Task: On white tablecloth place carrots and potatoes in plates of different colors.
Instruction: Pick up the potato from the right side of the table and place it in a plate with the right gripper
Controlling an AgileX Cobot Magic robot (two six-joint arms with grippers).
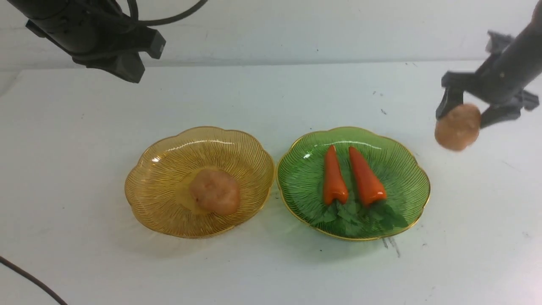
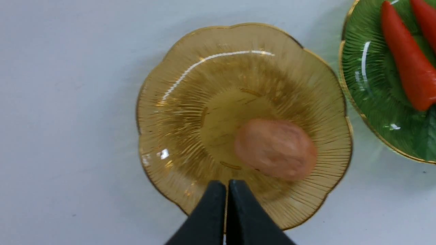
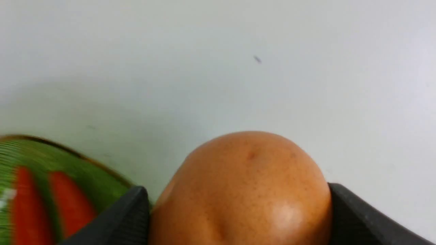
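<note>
On the white tablecloth (image 1: 271, 97) stand two plates side by side. The amber-yellow plate (image 1: 139, 169) holds one tan potato (image 1: 215, 191). Two orange carrots (image 1: 334, 176) lie next to each other in the green plate (image 1: 406, 161), leafy tops toward me. My right gripper (image 1: 459, 116) hangs at the far right, off the cloth, shut on a second potato (image 1: 458, 127); its dark fingers (image 3: 351, 217) press both sides of that potato (image 3: 243, 190). My left gripper (image 2: 226, 185) is shut and empty, high up on the left, well away from the amber plate's potato (image 2: 276, 148).
The left arm (image 1: 106, 38) reaches in from the upper left, well above the table. A dark cable (image 1: 29, 277) crosses the near left corner. A few small dark marks dot the cloth beyond and in front of the green plate.
</note>
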